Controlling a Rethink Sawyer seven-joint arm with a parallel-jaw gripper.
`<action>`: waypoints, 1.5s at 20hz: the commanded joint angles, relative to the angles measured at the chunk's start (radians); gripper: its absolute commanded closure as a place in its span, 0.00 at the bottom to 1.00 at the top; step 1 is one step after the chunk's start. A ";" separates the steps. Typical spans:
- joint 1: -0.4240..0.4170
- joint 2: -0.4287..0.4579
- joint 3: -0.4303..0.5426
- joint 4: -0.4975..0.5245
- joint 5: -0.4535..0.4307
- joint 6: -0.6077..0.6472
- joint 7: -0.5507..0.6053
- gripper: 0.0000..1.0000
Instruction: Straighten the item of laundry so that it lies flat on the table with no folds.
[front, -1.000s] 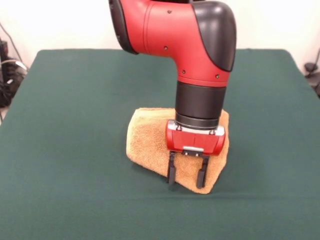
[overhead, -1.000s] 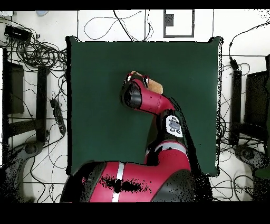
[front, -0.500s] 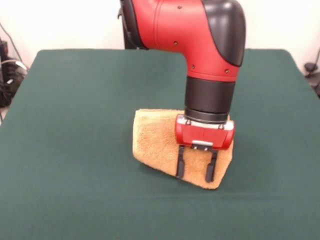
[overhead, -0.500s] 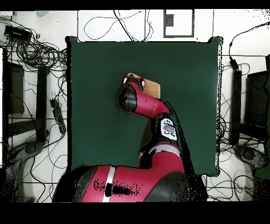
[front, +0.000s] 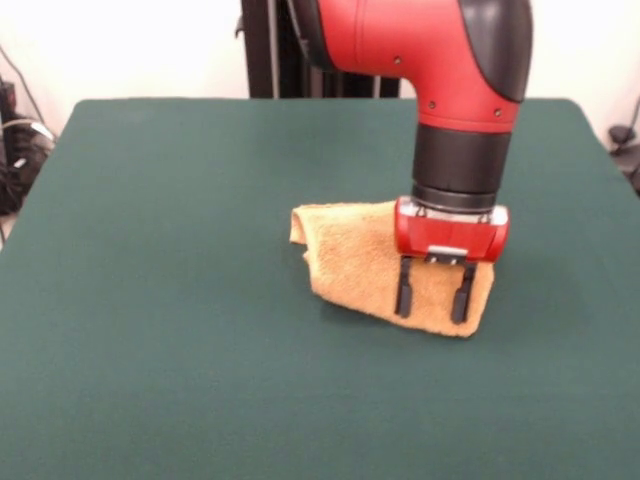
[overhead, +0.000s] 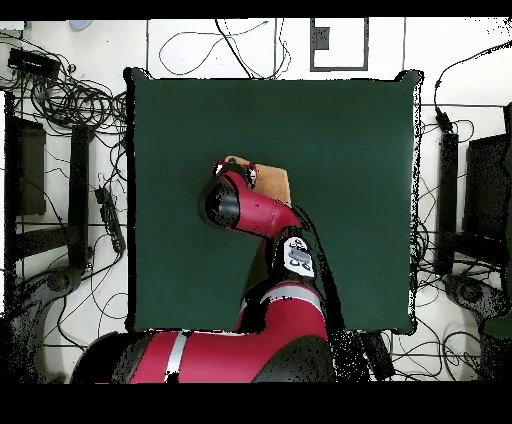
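Item: one small orange-tan terry-cloth towel (front: 370, 262), lying on the large rectangular table covered in dark green felt-like cloth (front: 160, 300), a little right of centre in the front view and just above centre in the overhead view (overhead: 272, 181). Condition: not flat; the cloth appears doubled over itself, with a raised, curled corner at its upper left and a thick folded edge along its lower right side; neither border bands nor care tag can be made out. Attending tool: the red and black robot arm's pincer (front: 434, 296), descending from the upper right of the front frame, its two black fingers (front: 403, 291) apart and standing in front of the towel's lower right portion; whether the tips touch or catch the cloth cannot be told. Progress, as judged: early to middling; the towel is on the table but remains folded, so the opening out of the doubled layer and the smoothing of the curled corner are left to do. Containers: none in view on the table, hence no contents to record.
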 joint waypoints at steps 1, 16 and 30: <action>0.052 0.070 0.113 0.176 0.049 0.074 0.286 0.00; 0.038 0.080 0.119 0.161 0.040 0.063 0.261 1.00; 0.077 0.079 0.081 0.157 0.073 0.079 0.276 1.00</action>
